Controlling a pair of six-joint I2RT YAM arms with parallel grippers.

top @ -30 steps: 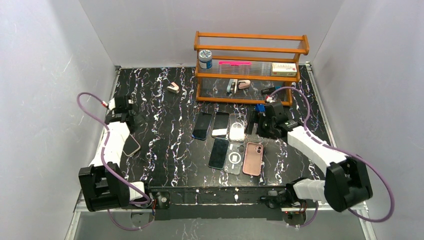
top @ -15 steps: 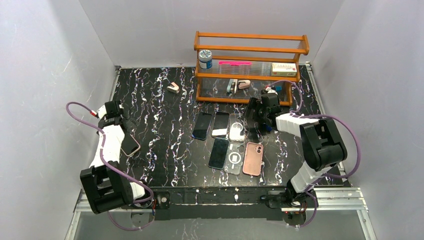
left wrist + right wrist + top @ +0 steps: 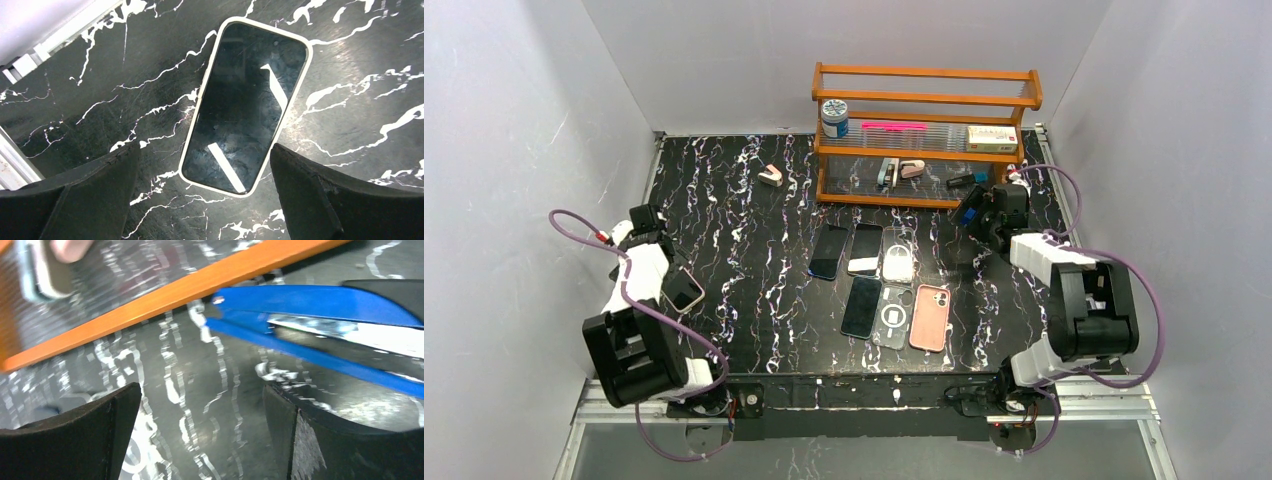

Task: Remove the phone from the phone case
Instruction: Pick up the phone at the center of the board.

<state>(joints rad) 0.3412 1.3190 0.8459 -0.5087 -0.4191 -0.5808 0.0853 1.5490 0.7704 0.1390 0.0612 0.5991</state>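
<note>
**Seven phones and cases on the table, both grippers spread**

Six phones and cases (image 3: 891,322) lie in two rows of three at centre frame. The seventh, a phone (image 3: 245,107) in a cream phone case (image 3: 199,100), lies screen-up at the left edge, under the left gripper (image 3: 204,149), whose jaws are wide apart. At upper right the right gripper (image 3: 200,390) is also spread and empty, beside the one wooden rack (image 3: 924,100) and one blue tool (image 3: 320,305). The print on the rack's box (image 3: 992,138) is too small to read.
</note>
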